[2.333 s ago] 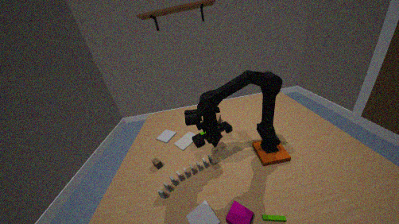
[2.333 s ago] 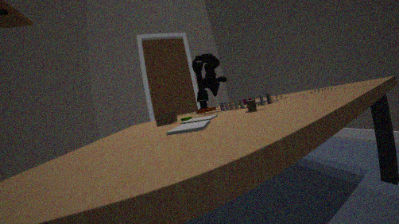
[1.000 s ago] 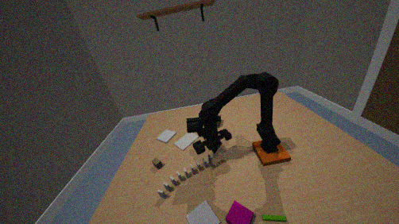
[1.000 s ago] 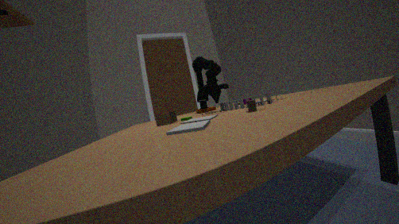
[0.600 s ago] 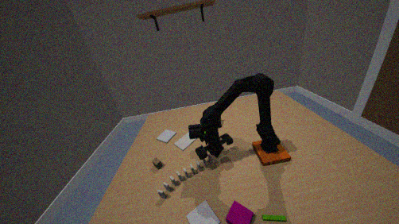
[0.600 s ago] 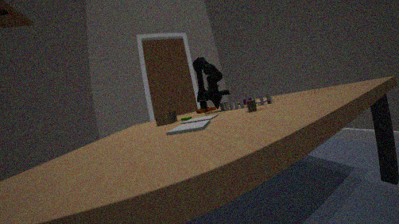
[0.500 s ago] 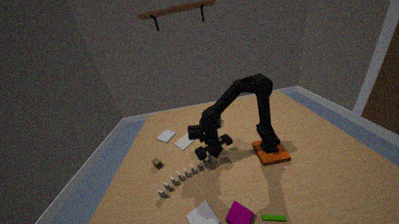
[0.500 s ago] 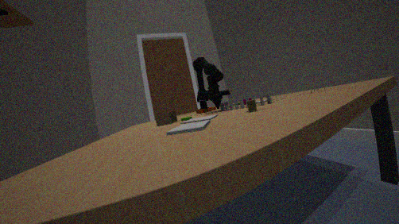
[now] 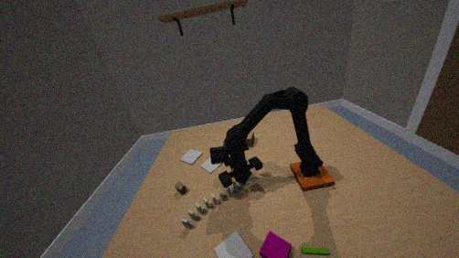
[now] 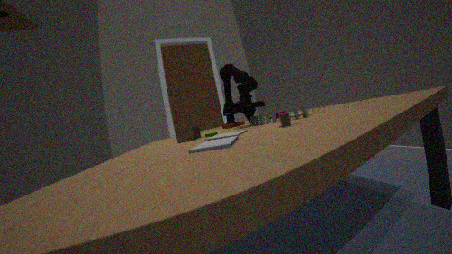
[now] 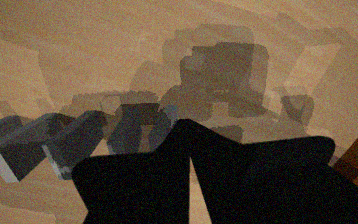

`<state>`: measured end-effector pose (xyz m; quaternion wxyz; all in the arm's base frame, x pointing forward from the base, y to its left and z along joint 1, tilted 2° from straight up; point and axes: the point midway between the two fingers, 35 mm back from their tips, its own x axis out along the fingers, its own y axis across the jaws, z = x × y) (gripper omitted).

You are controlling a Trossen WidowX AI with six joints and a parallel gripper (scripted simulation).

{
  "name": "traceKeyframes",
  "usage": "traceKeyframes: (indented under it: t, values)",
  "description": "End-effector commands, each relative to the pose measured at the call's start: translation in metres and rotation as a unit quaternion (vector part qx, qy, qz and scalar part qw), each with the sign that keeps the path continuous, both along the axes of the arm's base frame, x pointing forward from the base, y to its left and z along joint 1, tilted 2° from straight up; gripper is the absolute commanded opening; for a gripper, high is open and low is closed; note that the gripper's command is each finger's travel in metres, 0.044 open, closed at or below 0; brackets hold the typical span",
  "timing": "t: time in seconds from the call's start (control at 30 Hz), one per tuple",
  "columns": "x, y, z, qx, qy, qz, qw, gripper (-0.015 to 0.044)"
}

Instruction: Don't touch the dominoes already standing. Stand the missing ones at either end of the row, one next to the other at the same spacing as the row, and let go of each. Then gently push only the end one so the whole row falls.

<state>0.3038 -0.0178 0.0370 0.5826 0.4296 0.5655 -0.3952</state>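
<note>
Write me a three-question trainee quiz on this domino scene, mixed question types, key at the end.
1. True or false: the claw is shut with nothing in it.
2. In the wrist view, the dominoes nearest the claw are: A) upright B) leaning over C) stacked.
3. Fill in: the arm's base is coloured ____.

Key: 1 true; 2 A; 3 orange.
</note>
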Motion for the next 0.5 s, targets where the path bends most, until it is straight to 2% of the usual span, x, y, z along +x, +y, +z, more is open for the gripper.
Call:
traceKeyframes:
  t: [0.0,0.27,0.47]
  values:
    - [0.000,0.000,0.001,0.000,0.000,-0.001,1.000,0.0000]
    - [0.019,0.007,0.056,0.001,-0.004,-0.006,1.000,0.0000]
    - [0.022,0.009,0.063,0.002,-0.004,0.000,1.000,0.0000]
